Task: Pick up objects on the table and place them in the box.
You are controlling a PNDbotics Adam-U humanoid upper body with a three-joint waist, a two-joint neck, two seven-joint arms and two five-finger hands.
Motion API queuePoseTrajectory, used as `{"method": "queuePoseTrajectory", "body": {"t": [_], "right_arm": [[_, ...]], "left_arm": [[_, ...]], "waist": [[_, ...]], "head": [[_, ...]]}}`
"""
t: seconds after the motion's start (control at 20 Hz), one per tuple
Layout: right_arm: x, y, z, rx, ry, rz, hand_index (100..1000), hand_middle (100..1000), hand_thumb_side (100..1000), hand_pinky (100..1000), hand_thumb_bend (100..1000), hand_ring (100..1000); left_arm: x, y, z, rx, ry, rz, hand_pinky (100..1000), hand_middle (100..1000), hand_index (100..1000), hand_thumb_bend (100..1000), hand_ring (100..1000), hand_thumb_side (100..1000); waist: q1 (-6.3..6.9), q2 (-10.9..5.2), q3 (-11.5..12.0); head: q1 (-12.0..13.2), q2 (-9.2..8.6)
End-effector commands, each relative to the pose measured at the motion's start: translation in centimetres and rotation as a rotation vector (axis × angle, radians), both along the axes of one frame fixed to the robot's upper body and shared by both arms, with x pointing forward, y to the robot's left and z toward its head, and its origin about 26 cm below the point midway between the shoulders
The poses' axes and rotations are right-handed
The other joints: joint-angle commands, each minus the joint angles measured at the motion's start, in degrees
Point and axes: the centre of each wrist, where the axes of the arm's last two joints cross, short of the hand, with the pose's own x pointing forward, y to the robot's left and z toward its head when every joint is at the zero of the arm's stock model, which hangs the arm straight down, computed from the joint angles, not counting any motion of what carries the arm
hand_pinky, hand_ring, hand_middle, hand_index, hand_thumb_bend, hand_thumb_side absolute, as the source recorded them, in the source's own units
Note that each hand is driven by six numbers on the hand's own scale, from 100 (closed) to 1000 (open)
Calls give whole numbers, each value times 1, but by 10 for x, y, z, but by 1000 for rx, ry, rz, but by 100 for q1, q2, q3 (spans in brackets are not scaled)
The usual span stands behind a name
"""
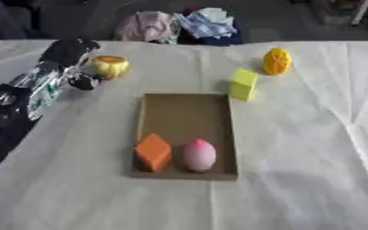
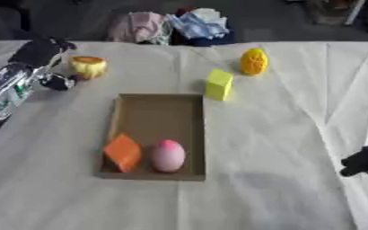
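Box (image 1: 186, 112) lies flat mid-table, long axis running away from the robot, holding an orange block (image 1: 152, 152) and pink egg (image 1: 198, 155); left hand (image 1: 71, 56), finger state unclear, nears a yellow cup-like object (image 1: 110, 65)

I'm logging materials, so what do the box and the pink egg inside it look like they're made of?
The box looks like plain brown cardboard: matte, thin flat walls. The pink egg looks like smooth plastic or foam, deeper pink on top with a soft sheen; which one I cannot tell.
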Motion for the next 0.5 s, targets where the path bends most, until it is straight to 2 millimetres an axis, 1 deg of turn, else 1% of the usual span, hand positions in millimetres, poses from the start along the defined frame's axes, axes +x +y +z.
{"method": "queuePoseTrajectory", "body": {"t": [0.05,0.1,0.25,0.35,0.4,0.45,0.5], "right_arm": [[2,-2,11,-24,-67,20,861,738,648,890,100,714],[3,-1,11,-25,-68,22,861,737,651,890,100,714],[3,0,12,-25,-69,25,859,737,662,890,100,713],[4,0,12,-26,-69,25,859,736,666,890,100,713],[4,0,11,-26,-68,25,859,736,666,890,100,713],[4,0,11,-26,-67,24,859,736,666,890,100,713],[4,0,11,-26,-66,24,858,736,668,890,100,713]], "left_arm": [[2,1,11,13,-25,-13,743,748,863,295,729,215],[3,0,8,8,-19,-16,738,738,855,284,719,218],[5,1,2,6,-11,-18,711,658,810,279,660,216],[6,0,0,19,-24,-20,672,570,754,294,590,200],[7,-1,2,32,-40,-21,638,515,713,300,542,182],[7,-2,3,46,-57,-20,632,505,704,302,533,178],[7,-3,6,62,-82,-20,574,419,626,278,460,142]], "waist": [[-22,27,-44],[-22,46,-60],[-25,77,-83],[-30,87,-89],[-33,86,-87],[-35,84,-83],[-37,78,-74]], "head": [[16,-111],[21,-123],[29,-153],[33,-157],[37,-150],[40,-145],[38,-140]]}}
